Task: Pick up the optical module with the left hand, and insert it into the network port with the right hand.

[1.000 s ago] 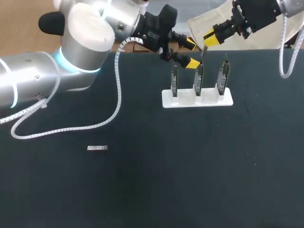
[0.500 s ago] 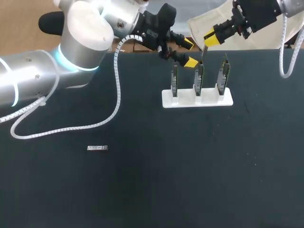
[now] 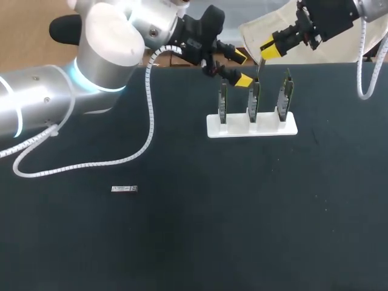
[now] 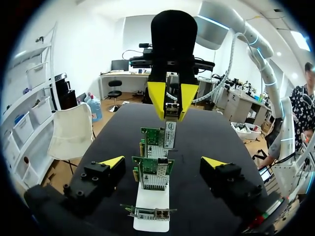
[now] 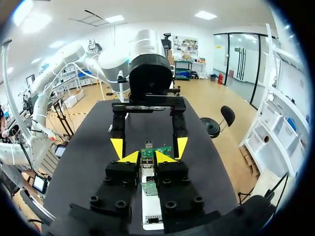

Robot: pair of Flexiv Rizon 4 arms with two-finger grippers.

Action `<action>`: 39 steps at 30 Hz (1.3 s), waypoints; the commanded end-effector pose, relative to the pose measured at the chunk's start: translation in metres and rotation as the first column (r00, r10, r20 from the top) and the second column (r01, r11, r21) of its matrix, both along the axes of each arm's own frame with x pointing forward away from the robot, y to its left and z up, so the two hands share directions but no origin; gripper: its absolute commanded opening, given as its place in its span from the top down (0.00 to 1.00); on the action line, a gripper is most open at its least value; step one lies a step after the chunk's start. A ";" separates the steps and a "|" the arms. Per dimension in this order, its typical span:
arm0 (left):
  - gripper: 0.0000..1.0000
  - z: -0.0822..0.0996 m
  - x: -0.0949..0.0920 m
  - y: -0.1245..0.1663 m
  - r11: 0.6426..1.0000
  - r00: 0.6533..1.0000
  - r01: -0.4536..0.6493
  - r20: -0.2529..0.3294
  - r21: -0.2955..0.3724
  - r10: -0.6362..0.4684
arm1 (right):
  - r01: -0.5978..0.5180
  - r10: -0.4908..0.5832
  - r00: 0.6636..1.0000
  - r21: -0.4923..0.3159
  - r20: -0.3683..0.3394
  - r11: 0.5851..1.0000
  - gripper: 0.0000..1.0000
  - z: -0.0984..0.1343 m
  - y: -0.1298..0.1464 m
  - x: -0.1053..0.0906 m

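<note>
Stand [image 3: 251,128] holds three cards [image 3: 253,100]; right tool [image 3: 268,51] grips optical module [image 3: 259,70], left tool [image 3: 242,68] gapes wide.

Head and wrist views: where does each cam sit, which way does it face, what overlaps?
Head: above and behind, looking down on the table; left arm enters from the left, right arm from the right.
Left wrist: looks along its own open jaws at the card stand; right arm's jaws opposite, shut on the optical module.
Right wrist: looks along its own jaws, over the card stand, at the left arm.
Shared: all show card stand and cards; wrist cameras face each other.
</note>
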State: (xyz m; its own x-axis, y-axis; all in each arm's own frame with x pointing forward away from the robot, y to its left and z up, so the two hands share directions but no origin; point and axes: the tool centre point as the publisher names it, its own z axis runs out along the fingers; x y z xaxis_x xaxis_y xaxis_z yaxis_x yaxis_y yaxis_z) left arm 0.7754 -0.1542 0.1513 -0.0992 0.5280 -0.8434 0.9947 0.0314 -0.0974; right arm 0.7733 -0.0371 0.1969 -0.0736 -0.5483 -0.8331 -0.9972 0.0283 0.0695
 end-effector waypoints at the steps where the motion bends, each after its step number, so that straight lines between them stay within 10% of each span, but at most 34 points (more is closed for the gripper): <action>1: 0.00 0.000 -0.001 -0.002 1.000 1.000 -0.003 0.001 0.004 0.003 | 0.000 0.000 1.000 0.001 0.002 1.000 1.00 0.000 0.000 -0.001; 39: 0.00 0.001 -0.001 -0.001 1.000 0.999 0.023 0.030 -0.009 -0.023 | -0.057 0.059 0.998 -0.066 0.028 0.996 1.00 -0.014 0.002 0.006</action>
State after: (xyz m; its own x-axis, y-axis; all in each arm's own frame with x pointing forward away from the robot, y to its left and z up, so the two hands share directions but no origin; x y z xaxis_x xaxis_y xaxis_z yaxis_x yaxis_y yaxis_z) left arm 0.7746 -0.1553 0.1528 -0.0635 0.5222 -0.8505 0.9975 0.0079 -0.0696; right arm 0.7792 -0.0383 0.1818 -0.0182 -0.5999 -0.7999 -0.9989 -0.0232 0.0401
